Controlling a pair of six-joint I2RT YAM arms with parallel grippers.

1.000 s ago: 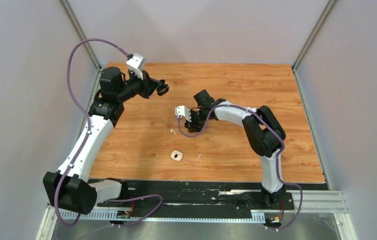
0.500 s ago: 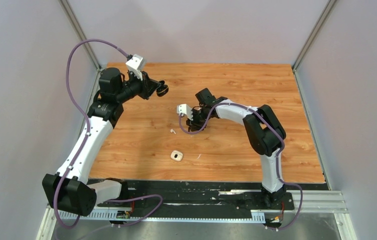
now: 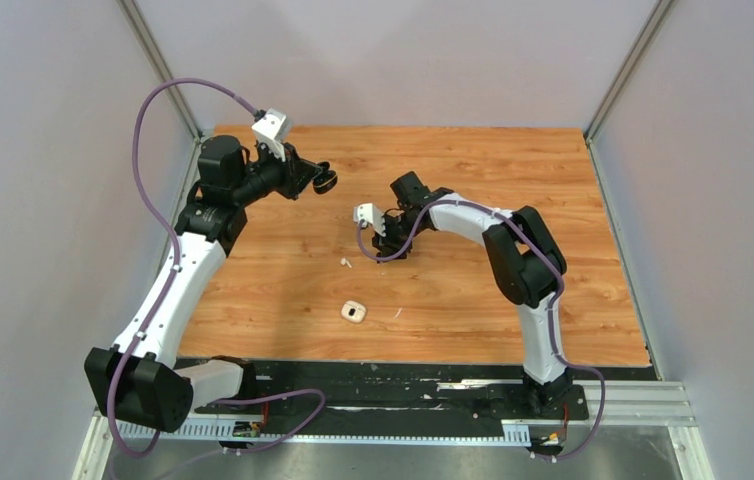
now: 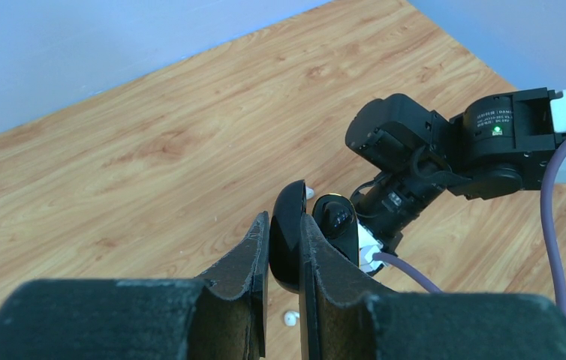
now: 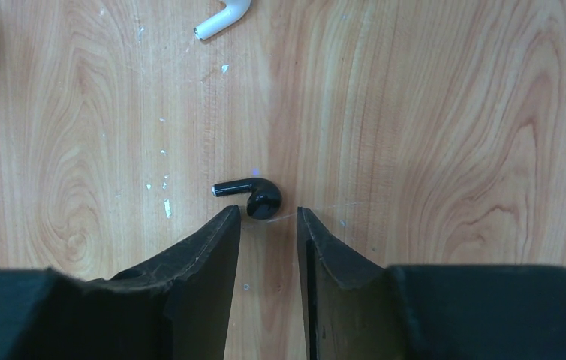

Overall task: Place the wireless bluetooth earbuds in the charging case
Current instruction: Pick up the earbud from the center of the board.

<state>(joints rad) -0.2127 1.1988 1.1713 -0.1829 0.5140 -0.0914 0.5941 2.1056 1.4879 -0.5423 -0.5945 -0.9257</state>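
My left gripper (image 4: 284, 219) is shut on the black charging case (image 4: 286, 247), clamping its open lid. The case's other half (image 4: 336, 223) stands beside the right finger with a black bud seated in it. In the top view that case (image 3: 326, 179) is held above the far left of the table. My right gripper (image 5: 269, 214) is open, pointing down at the wood. A black earbud (image 5: 256, 197) lies just past its fingertips, apart from both. In the top view the right gripper (image 3: 391, 252) is near the table's middle. A white earbud (image 5: 222, 19) lies farther off.
An open white case (image 3: 354, 312) lies near the front middle of the wooden table (image 3: 573, 220). A white earbud (image 3: 346, 263) lies left of the right gripper, and a small white speck (image 3: 398, 313) right of the white case. Grey walls enclose the table on three sides.
The right wrist has shifted slightly away from the bases over the black earbud. The left arm and its case have not moved.
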